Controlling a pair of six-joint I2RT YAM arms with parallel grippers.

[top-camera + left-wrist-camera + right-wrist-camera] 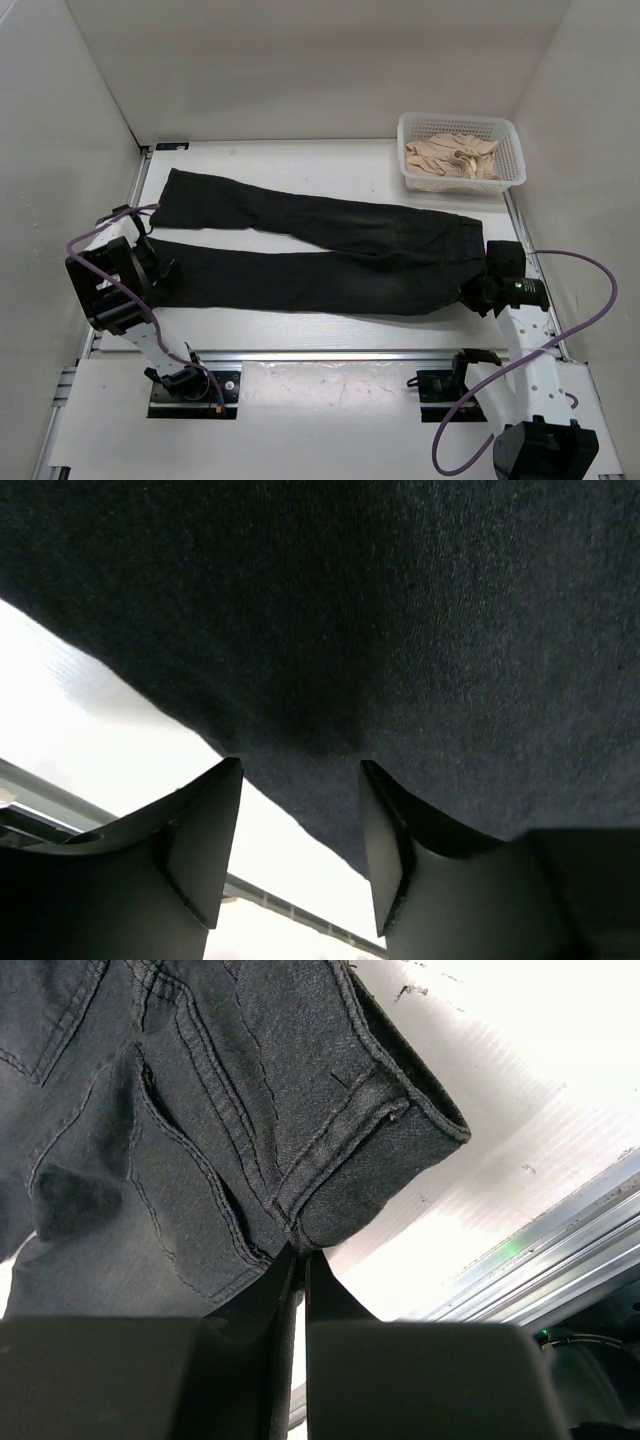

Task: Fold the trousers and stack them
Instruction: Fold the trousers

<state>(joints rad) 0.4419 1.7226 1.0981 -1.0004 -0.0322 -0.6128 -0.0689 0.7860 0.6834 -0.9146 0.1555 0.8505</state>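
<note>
- Across tabletop (300, 165), 9 to 3 o'clock: black trousers (330, 255), flat.
- At 3 o'clock, right end effector (298, 1260) pinching waistband corner (360, 1175); at 9, left end effector (300, 825) spread at near leg (260, 280) edge.
- Best: close fully on cloth, then lift evenly.

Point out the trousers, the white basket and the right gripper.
trousers (400, 270): top external view, on the seat area near the waistband.
basket (465, 184): top external view, on its near wall.
right gripper (301, 1258): right wrist view, between its fingertips at the waistband corner.
</note>
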